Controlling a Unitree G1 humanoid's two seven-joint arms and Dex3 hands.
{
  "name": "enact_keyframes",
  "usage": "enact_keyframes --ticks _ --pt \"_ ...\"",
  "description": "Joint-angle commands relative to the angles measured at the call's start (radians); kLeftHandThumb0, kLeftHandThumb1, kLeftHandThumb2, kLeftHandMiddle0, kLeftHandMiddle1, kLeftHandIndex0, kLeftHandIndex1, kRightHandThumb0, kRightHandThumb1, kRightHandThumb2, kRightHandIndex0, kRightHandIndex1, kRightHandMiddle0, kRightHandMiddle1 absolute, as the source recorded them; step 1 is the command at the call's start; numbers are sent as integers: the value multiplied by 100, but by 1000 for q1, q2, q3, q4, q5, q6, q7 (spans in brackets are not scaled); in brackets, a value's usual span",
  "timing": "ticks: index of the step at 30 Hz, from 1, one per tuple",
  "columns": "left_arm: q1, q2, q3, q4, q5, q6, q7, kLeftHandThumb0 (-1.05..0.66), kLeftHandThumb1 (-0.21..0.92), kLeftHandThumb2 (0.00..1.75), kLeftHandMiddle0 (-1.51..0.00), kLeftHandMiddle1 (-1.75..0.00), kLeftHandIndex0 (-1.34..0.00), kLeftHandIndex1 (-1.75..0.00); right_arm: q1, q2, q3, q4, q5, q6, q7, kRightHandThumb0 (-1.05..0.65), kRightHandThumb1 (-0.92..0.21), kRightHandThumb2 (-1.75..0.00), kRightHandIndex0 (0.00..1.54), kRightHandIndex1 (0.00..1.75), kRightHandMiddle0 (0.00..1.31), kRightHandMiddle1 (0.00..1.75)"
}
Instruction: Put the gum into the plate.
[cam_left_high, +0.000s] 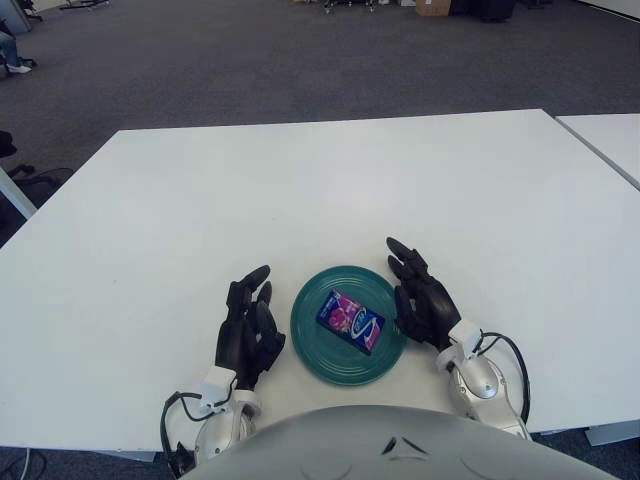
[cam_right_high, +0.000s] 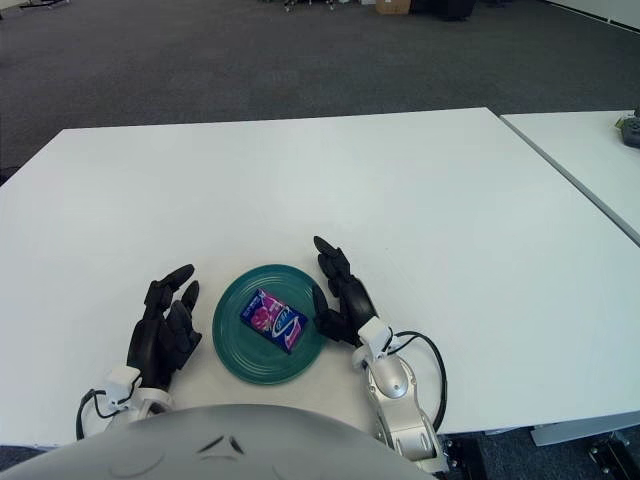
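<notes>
A blue and pink gum pack (cam_left_high: 350, 320) lies flat in the middle of a teal plate (cam_left_high: 312, 342) near the table's front edge. My left hand (cam_left_high: 248, 325) is on the table just left of the plate, fingers spread, holding nothing. My right hand (cam_left_high: 420, 295) sits against the plate's right rim with its fingers extended and empty. In the right eye view the gum pack (cam_right_high: 274, 320), the plate (cam_right_high: 232, 345), the left hand (cam_right_high: 167, 325) and the right hand (cam_right_high: 340, 290) show the same layout.
The white table (cam_left_high: 330, 190) stretches far ahead and to both sides. A second white table (cam_left_high: 605, 140) stands at the right with a narrow gap between. Dark carpet lies beyond.
</notes>
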Motion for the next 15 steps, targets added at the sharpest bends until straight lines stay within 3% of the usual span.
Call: enact_keyframes --ticks 1,15 --pt "-5 11 8 12 -3 -9 -10 -90 92 99 -40 -1 -5 -87 26 -25 -22 54 8 67 8 -70 -92 -89 12 0 0 31" --pt "-15 35 17 37 -4 -33 -26 -93 92 99 -41 -1 -6 -88 24 -12 -35 57 22 64 14 -67 -92 -95 14 1 0 41"
